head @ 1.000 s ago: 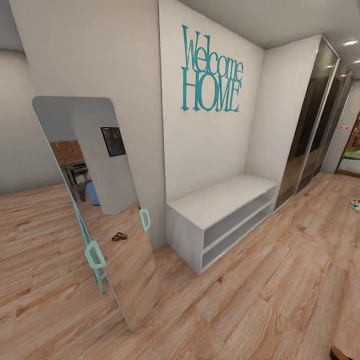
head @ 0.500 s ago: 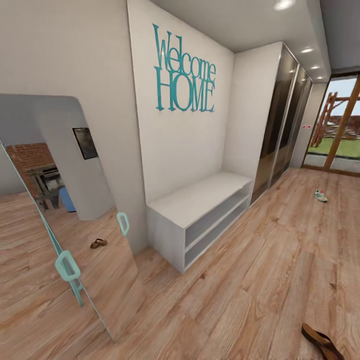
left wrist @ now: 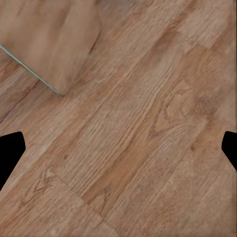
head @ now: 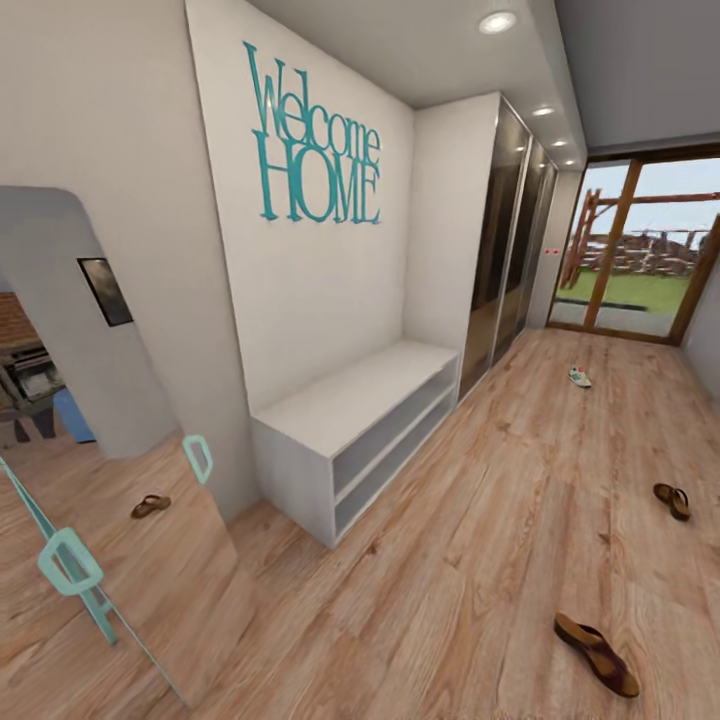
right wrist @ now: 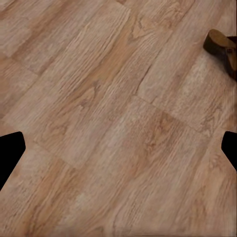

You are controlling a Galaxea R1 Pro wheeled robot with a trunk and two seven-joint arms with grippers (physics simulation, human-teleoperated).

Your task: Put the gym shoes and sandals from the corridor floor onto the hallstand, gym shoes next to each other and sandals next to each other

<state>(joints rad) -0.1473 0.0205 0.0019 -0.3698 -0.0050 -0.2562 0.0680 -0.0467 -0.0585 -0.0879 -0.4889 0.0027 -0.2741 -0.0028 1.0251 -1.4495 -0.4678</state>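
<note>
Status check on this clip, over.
Both jaws open, empty. Two brown leather sandals and one white sneaker on wood-plank floor. Nothing in the way.

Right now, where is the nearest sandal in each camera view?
Head view: the nearest sandal lies on the wood floor at lower right.
Right wrist view: the dark brown shape at the frame edge is probably that sandal, cut off.
Left wrist view: not in it.
Shared landmark: the wood floor planks.

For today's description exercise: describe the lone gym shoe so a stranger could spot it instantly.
Find the glass doors at the corridor's far end. On the wood floor just before them lies the gym shoe. It is small and white, unlike the two brown sandals nearer the camera.
</note>
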